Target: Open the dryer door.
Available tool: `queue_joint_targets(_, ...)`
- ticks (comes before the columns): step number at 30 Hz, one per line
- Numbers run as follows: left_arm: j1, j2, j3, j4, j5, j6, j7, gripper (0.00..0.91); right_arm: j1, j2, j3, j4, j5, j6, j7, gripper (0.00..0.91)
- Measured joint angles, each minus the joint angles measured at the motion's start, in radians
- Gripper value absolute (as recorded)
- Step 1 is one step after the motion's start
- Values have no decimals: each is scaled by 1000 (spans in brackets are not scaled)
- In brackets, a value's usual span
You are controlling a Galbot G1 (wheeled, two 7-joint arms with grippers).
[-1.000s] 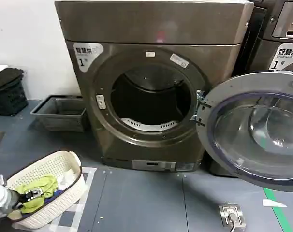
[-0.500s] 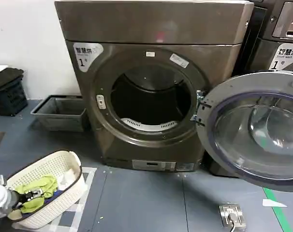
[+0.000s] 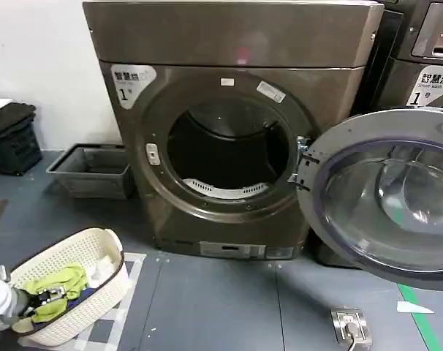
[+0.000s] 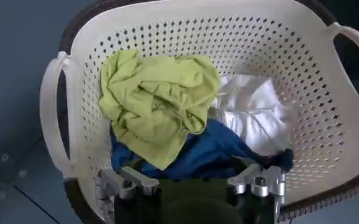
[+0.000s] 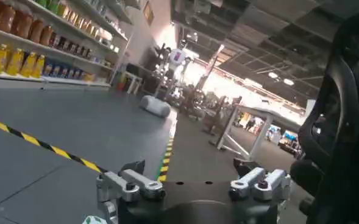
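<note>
My left gripper [image 3: 52, 295] hangs low to the left of the dryer [image 3: 232, 124], over the white perforated laundry basket [image 3: 97, 248], fingers spread wide with nothing between them. In my left wrist view the basket [image 4: 75, 122] holds a crumpled lime-green garment [image 4: 158, 100], a blue cloth [image 4: 209, 152] under it and a white cloth [image 4: 252, 112] beside it. A grey plastic crate [image 3: 93, 170] sits on the floor just left of the dryer. The drum opening [image 3: 229, 150] gapes dark. The dryer door [image 3: 386, 194] stands swung fully open to the dryer's right, hinged at the opening's right edge. My right gripper [image 5: 194, 185], fingers apart and empty, faces a shop aisle.
</note>
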Motion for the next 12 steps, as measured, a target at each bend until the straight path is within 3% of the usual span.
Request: queue_joint_targets(12, 6, -1, -1, 0, 1, 0, 1, 907, 1, 0, -2, 3, 0, 0, -4, 907)
